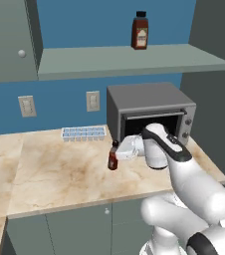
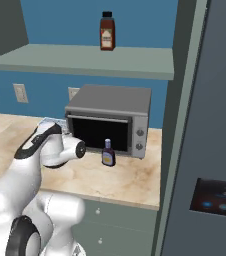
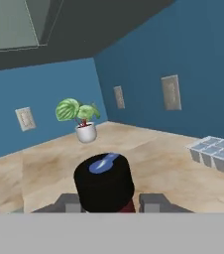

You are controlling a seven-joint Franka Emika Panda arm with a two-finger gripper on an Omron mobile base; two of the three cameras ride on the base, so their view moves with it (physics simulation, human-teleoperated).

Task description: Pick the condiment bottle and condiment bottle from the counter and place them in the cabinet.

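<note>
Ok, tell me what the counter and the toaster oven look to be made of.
Counter: polished stone, likely marble, judging by beige veining and soft sheen. Toaster oven: grey metal body, matte, with a dark, probably glass door; being a rendering, that stays a guess.

The counter (image 1: 59,169) is beige marble with tan veining. On it, the small condiment bottle (image 1: 113,157) is dark reddish brown with a black cap (image 3: 104,182); the cap carries a blue mark. The label of another bottle on the counter looks bluish in the right base view, though that is hard to judge. The bottle (image 1: 140,31) on the grey-green shelf (image 1: 129,59) is reddish brown with a black cap and a pale label. The toaster oven (image 1: 149,112) is grey with a black opening. The wall (image 1: 59,102) is blue, the ice tray (image 1: 83,133) pale blue, the plant (image 3: 78,112) green in a white pot.
</note>
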